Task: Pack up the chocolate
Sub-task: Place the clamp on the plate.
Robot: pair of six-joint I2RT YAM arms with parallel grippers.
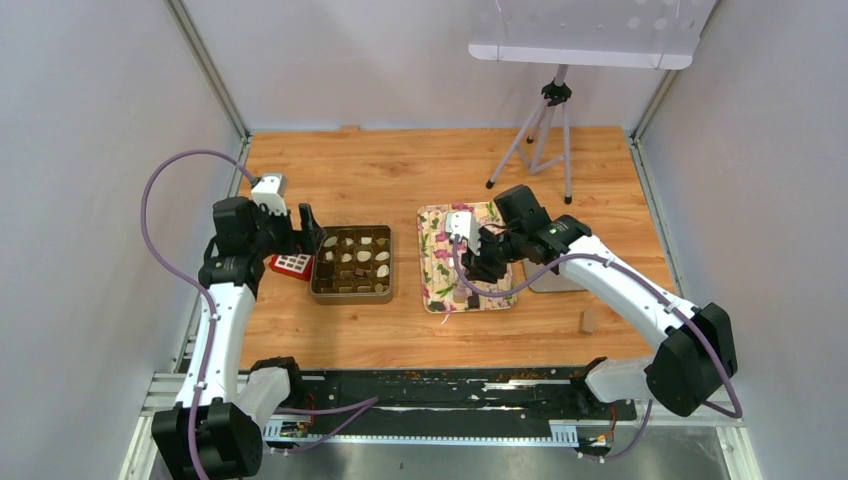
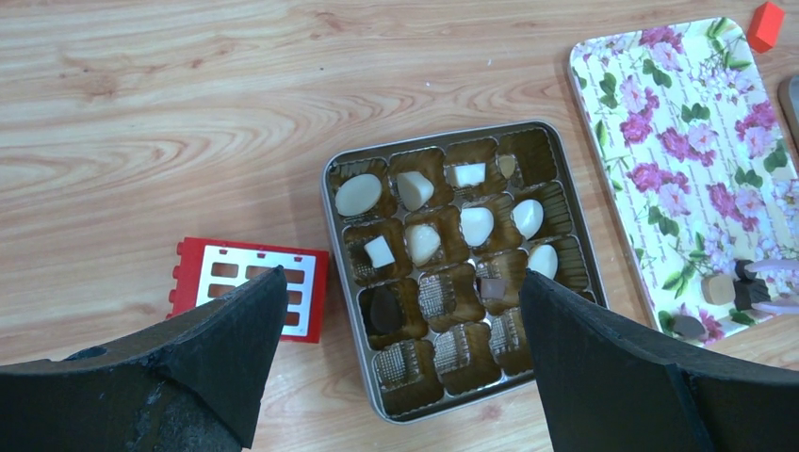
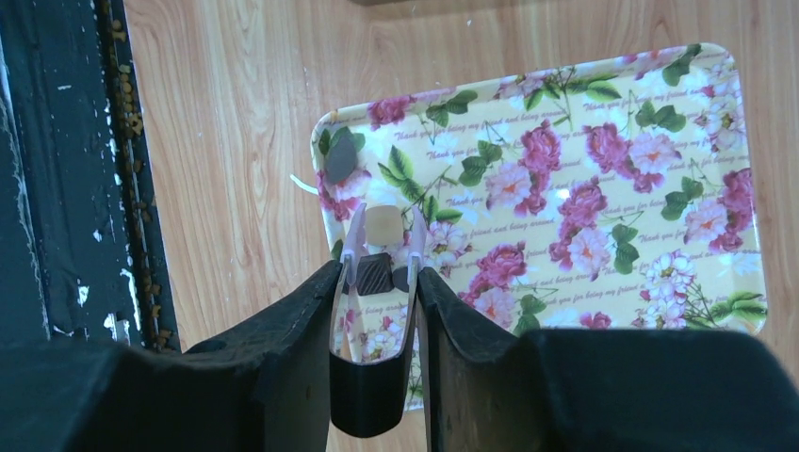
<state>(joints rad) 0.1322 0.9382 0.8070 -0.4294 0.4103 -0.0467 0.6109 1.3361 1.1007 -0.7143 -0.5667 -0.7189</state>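
The chocolate box (image 1: pixel 350 292) is a metal tin with brown paper cups. It holds several cream-white pieces (image 2: pixel 358 195), a dark round one (image 2: pixel 383 309) and a brown square (image 2: pixel 490 287). My left gripper (image 2: pixel 400 278) hangs open and empty above the tin's far left corner. My right gripper (image 3: pixel 379 273) is shut on clear tongs (image 3: pixel 363 311) over the floral tray (image 3: pixel 603 122). The tong tips flank a tan round chocolate (image 3: pixel 382 224). A dark ridged square (image 3: pixel 374 273) and a dark round piece (image 3: pixel 340 160) also lie on the tray.
A red slotted block (image 2: pixel 250 282) lies left of the tin. A small bright red block (image 2: pixel 765 24) sits beyond the tray. A lone tan cylinder (image 1: pixel 587 320) stands at the near right. A tripod (image 1: pixel 545 130) stands at the back. A black rail (image 1: pixel 440 385) runs along the near edge.
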